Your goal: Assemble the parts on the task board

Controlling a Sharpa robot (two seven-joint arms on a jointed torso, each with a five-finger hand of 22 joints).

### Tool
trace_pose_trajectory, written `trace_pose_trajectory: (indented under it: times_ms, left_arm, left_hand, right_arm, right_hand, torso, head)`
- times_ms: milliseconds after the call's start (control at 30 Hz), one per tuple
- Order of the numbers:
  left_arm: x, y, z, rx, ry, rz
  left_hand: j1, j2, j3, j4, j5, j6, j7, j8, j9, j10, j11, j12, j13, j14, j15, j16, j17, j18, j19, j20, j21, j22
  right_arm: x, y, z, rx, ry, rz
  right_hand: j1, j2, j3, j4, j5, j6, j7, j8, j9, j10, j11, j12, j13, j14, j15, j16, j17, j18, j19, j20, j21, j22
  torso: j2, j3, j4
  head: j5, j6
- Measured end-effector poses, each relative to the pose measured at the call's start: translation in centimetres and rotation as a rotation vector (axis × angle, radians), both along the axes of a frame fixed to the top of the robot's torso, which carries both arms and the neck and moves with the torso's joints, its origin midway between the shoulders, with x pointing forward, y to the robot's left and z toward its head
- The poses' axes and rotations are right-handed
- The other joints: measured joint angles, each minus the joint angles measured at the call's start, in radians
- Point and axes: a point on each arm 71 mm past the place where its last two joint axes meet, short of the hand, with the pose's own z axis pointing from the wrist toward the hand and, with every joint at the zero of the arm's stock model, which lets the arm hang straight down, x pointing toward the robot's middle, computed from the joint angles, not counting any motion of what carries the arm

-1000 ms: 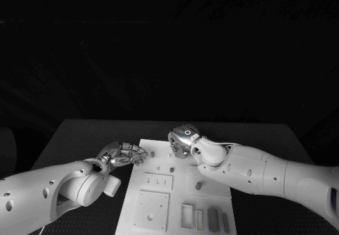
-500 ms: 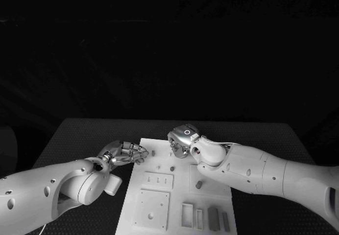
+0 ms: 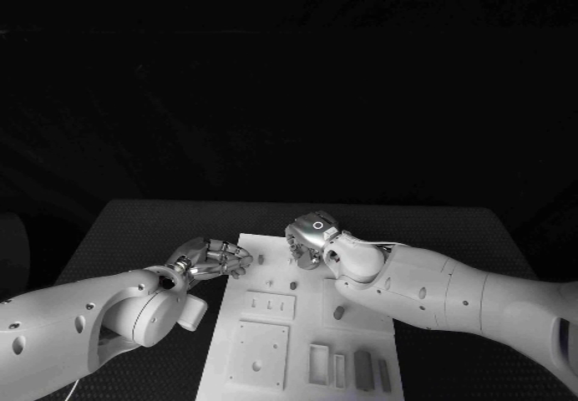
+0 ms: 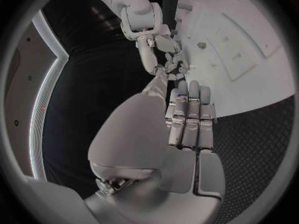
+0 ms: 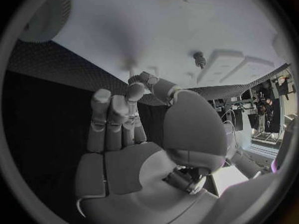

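Black table [image 3: 144, 225]; left hand empty, right hand pinching a small ribbed grey piece.

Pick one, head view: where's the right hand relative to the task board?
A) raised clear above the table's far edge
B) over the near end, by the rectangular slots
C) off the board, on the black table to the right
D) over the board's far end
D: the right hand sits over the far end of the white task board, while the rectangular slots lie at the near end.
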Motion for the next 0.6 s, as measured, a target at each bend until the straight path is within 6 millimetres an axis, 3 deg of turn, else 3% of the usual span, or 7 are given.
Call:
trace_pose_trajectory:
  times_ms: [600]
  left_arm:
    - [0.00, 0.00, 0.00, 0.000, 0.001, 0.000]
  left_hand:
    - [0.000, 0.000, -0.003, 0.003, 0.000, 0.000, 0.000, 0.000, 0.000, 0.000, 0.000, -0.004, 0.000, 0.000, 0.000, 0.000, 0.001, 0.000, 0.000, 0.000, 0.000, 0.000]
  right_arm:
    - [0.27, -0.03, -0.08, -0.003, 0.000, -0.006]
  right_hand:
    - [0.000, 0.000, 0.006, -0.006, 0.000, -0.005, -0.002, -0.003, -0.001, 0.000, 0.000, -0.004, -0.002, 0.000, 0.000, 0.000, 0.000, 0.000, 0.000, 0.000, 0.000, 0.000]
  torso:
    - [0.000, -0.0002, 0.0010]
  head:
    - [-0.001, -0.001]
